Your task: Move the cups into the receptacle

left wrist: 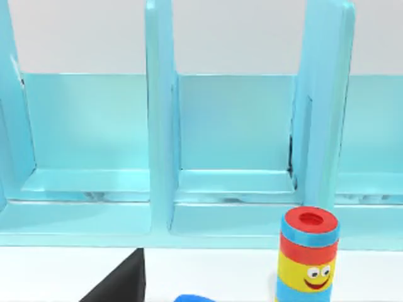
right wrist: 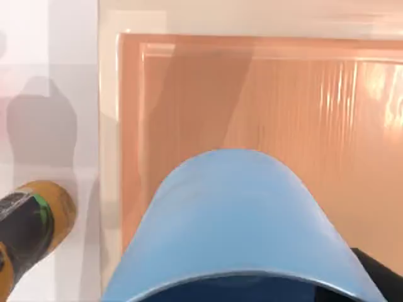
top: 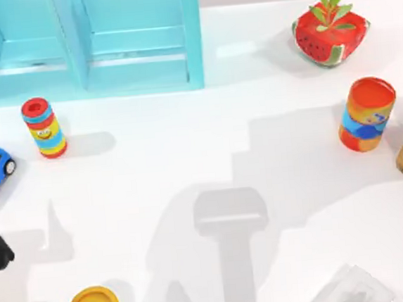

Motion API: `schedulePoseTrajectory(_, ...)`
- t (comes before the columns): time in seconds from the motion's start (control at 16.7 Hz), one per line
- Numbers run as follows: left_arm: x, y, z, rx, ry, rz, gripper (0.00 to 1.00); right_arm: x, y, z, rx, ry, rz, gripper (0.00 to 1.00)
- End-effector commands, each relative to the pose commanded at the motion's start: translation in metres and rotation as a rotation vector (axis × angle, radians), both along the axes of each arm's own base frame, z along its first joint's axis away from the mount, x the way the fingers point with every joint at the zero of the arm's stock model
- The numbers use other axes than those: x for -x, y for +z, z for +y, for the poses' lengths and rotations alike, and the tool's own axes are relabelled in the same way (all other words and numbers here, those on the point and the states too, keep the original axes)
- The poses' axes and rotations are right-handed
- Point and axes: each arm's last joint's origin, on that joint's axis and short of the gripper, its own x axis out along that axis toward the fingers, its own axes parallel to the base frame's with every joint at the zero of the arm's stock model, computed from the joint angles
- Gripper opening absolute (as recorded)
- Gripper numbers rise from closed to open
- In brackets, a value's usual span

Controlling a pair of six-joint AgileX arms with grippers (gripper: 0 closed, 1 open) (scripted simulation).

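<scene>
Blue cup (right wrist: 242, 220) close before the right wrist camera above the orange receptacle (right wrist: 264, 100), end effector state unclear

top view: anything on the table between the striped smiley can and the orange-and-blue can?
Nothing. Between the striped can and the orange-and-blue can, the top view shows bare white table with shadows.

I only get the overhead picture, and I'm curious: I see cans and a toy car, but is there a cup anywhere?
Observer: Yes. The right wrist view has a plain blue cup right up against the camera.
Visitor: What is behind it?
Observer: A shallow orange tray with a raised rim; the cup sits in front of it in that view.
Visitor: Anything next to that tray?
Observer: A brown bottle with a dark label, just outside the tray's rim.
</scene>
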Motion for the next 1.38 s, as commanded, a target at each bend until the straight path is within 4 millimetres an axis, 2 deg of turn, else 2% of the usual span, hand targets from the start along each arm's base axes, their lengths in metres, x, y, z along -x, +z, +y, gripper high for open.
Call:
schedulePoseTrajectory(0.06,0.000,0.000,0.000,0.000,0.000,0.000,1.00,0.012,-0.003,-0.024,0.011,-0.005,0.042,0.00)
schedulePoseTrajectory(0.18,0.000,0.000,0.000,0.000,0.000,0.000,1.00,0.036,-0.009,-0.058,0.012,-0.013,0.130,0.00)
schedulePoseTrajectory(0.36,0.000,0.000,0.000,0.000,0.000,0.000,1.00,0.058,-0.016,-0.079,-0.004,-0.018,0.219,0.00)
schedulePoseTrajectory(0.72,0.000,0.000,0.000,0.000,0.000,0.000,1.00,0.058,-0.020,-0.078,-0.004,-0.021,0.220,0.00)
schedulePoseTrajectory(0.84,0.000,0.000,0.000,0.000,0.000,0.000,1.00,0.057,-0.031,-0.077,-0.002,-0.022,0.215,0.00)
schedulePoseTrajectory(1.02,0.000,0.000,0.000,0.000,0.000,0.000,1.00,0.058,-0.063,-0.072,-0.006,-0.012,0.226,0.00)
schedulePoseTrajectory(1.14,0.000,0.000,0.000,0.000,0.000,0.000,1.00,0.059,-0.076,-0.070,-0.006,-0.013,0.225,0.00)
schedulePoseTrajectory(1.38,0.000,0.000,0.000,0.000,0.000,0.000,1.00,0.059,-0.081,-0.070,-0.006,-0.018,0.225,0.00)
